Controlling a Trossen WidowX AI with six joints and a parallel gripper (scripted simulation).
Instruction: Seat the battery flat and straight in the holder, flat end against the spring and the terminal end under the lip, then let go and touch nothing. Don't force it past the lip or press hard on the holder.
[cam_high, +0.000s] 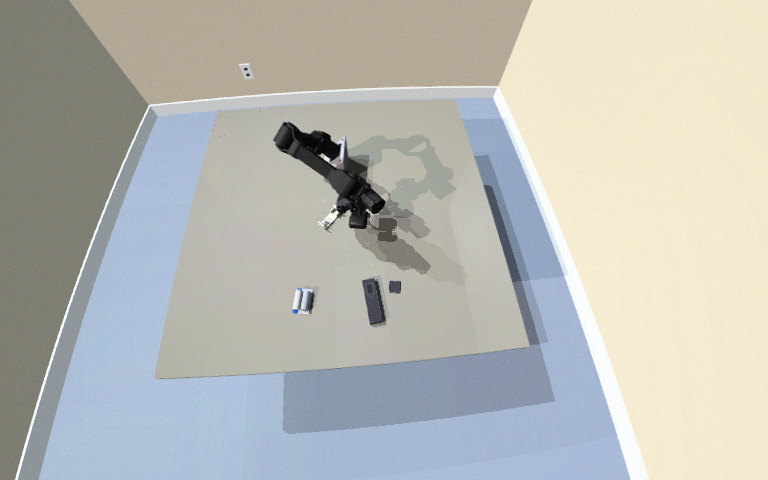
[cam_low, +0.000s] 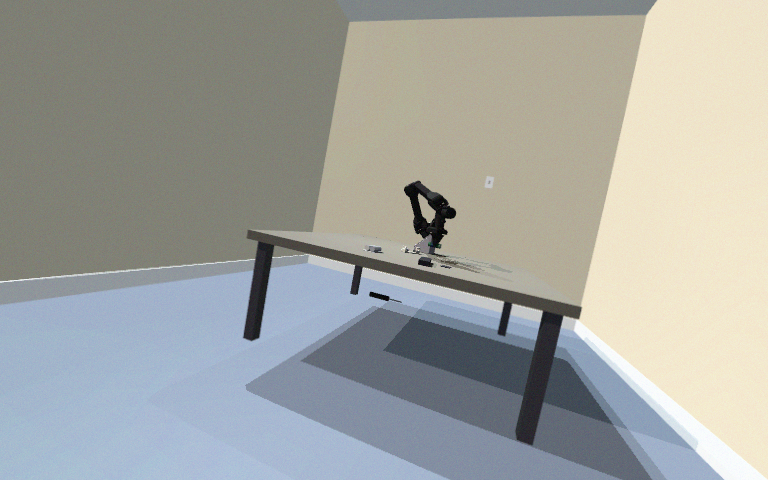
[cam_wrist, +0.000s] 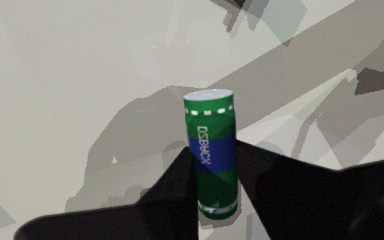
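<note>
So the black parallel-jaw gripper (cam_wrist: 216, 175) is clamped on the green cylindrical battery with the blue band (cam_wrist: 212, 150). The two dark fingers pinch it from either side around the lower half of the body, closed down to roughly battery width.

In the wrist view the battery's long axis runs up the middle of the frame, pointing away from the gripper, with the pale cap end at the top centre and the other end down between the fingers. So the grip is across the cylinder, not along it. Whether it's lifted off the beige table top (cam_high: 237, 271) or resting on it, I can't tell.

The bit that matters: in the top view the small pale battery holder (cam_high: 327, 220) sits just to the left of the gripper, near the middle of the frame, really close. My read is the next move is a short sideways carry plus lining the battery's axis up with the holder's slot. Can't make out the spring or lip at this size.
</note>
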